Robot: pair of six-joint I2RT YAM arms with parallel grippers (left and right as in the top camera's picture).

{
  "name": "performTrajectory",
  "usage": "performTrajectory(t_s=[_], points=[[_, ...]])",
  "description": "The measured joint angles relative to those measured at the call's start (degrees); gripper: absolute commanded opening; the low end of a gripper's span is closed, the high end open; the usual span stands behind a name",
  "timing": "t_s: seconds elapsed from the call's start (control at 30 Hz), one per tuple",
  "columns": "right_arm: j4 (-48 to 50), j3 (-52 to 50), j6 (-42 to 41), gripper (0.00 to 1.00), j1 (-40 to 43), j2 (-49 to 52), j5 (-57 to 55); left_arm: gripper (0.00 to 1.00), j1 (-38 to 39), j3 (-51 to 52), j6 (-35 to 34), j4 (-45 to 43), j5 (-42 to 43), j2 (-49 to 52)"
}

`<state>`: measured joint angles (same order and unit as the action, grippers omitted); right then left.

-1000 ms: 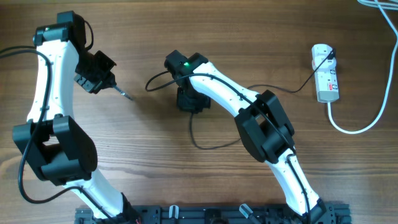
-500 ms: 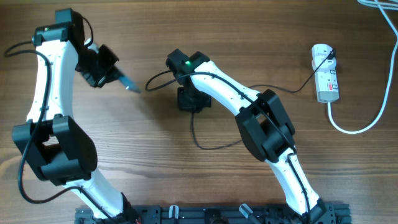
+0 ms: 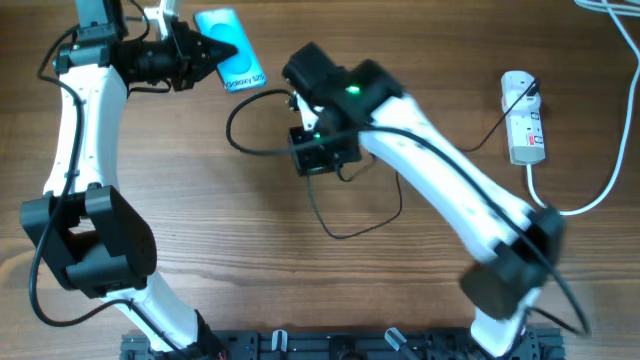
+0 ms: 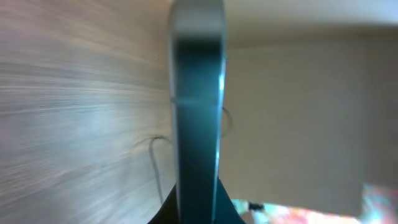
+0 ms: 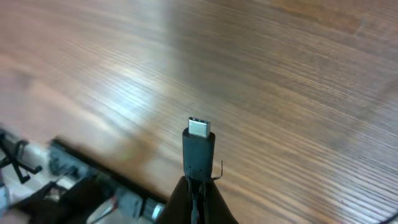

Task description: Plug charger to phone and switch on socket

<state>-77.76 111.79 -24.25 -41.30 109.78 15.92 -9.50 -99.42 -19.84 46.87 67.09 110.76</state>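
**Phone and charger each in a hand**

The phone (image 3: 236, 65), its screen glowing cyan, is clamped in the closed left hand (image 3: 210, 52) near the far edge of the worktop (image 3: 200, 220). The right hand (image 3: 323, 153) is closed tight on the charger (image 5: 199, 148), just behind its metal tip. The cable loops away to the socket (image 3: 523, 120) at the far right.

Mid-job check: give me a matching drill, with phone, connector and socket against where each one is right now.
Things:
1. phone
2. connector
3. socket

Places:
A. lying on the table, far right
B. gripped in the left jaws
C. gripped in the right jaws, metal tip bare

Pairs: 1-B, 2-C, 3-A
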Motion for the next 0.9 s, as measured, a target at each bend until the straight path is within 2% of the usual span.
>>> performTrajectory(t_s=[0.17, 0.37, 0.47, 0.6, 0.73, 0.9], points=[[-0.46, 0.02, 1.44, 0.04, -1.25, -5.66, 0.48, 0.04, 0.02, 0.02, 0.04, -0.59, 7.32, 0.0], [1.64, 0.0, 2.08, 0.04, -3.48, -6.56, 0.59, 0.04, 1.38, 0.02, 1.92, -0.57, 15.17, 0.0], [4.7, 0.0, 1.62, 0.04, -4.04, -6.56, 0.66, 0.04, 3.61, 0.02, 3.78, 0.24, 16.52, 0.0], [5.62, 0.0, 1.53, 0.04, -4.0, -6.56, 0.13, 0.04, 7.61, 0.04, 5.53, 2.71, 14.32, 0.0], [4.44, 0.0, 0.96, 0.04, -4.0, -6.56, -2.29, 0.04, 11.65, 0.04, 6.08, 4.15, 8.24, 0.0], [1.46, 0.0, -2.34, 0.04, -3.98, -6.56, -7.72, 0.04, 12.94, 0.04, 6.82, 4.13, 6.47, 0.0]])
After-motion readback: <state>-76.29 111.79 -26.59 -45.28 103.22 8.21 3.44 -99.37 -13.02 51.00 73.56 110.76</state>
